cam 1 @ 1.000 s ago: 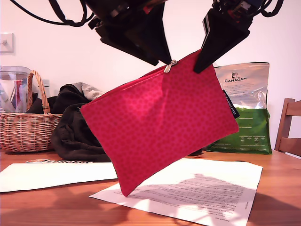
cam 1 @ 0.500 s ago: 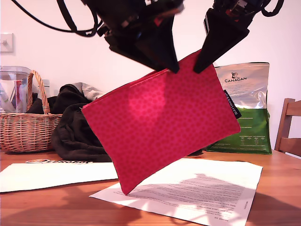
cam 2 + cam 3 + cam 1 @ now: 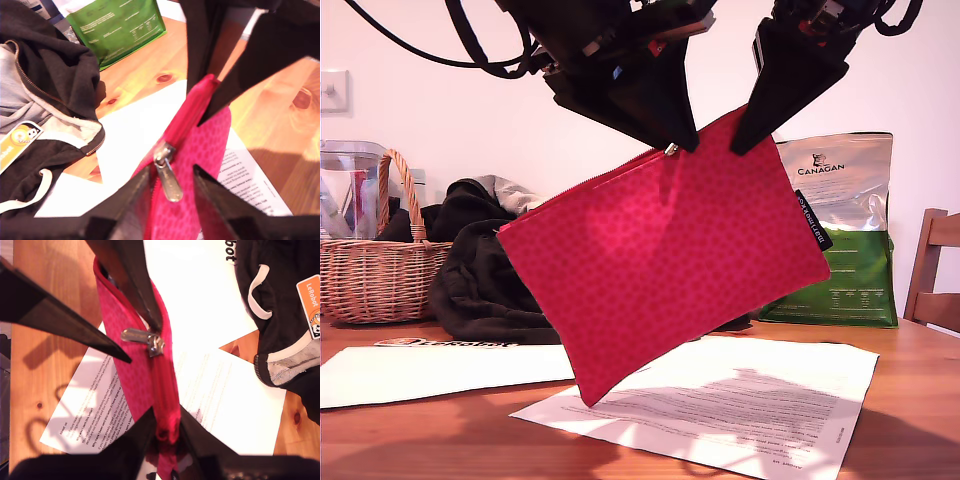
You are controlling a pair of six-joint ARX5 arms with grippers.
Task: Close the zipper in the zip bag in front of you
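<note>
The red-pink zip bag (image 3: 670,270) hangs tilted above the table, its higher corner toward the exterior view's right. My second gripper (image 3: 740,145) (image 3: 166,412) is shut on that high corner at the zipper edge. The zipper (image 3: 600,180) runs down along the top edge toward the exterior view's left. Its silver slider (image 3: 670,150) (image 3: 165,152) (image 3: 155,344) sits close to the high end, its pull tab (image 3: 170,182) dangling. My first gripper (image 3: 682,145) (image 3: 172,170) straddles the slider and tab. Its jaws stand apart, so it is open.
On the wooden table (image 3: 910,400) lie a printed sheet (image 3: 740,400) under the bag and another paper (image 3: 430,370). Behind stand a wicker basket (image 3: 375,270), a black hoodie (image 3: 480,280) and a green-and-silver Canagan bag (image 3: 840,240). A chair (image 3: 935,270) shows at the exterior view's right edge.
My first gripper moved toward the exterior view's right along the zipper edge, up to the slider. The bag swayed slightly. My second gripper kept its hold.
</note>
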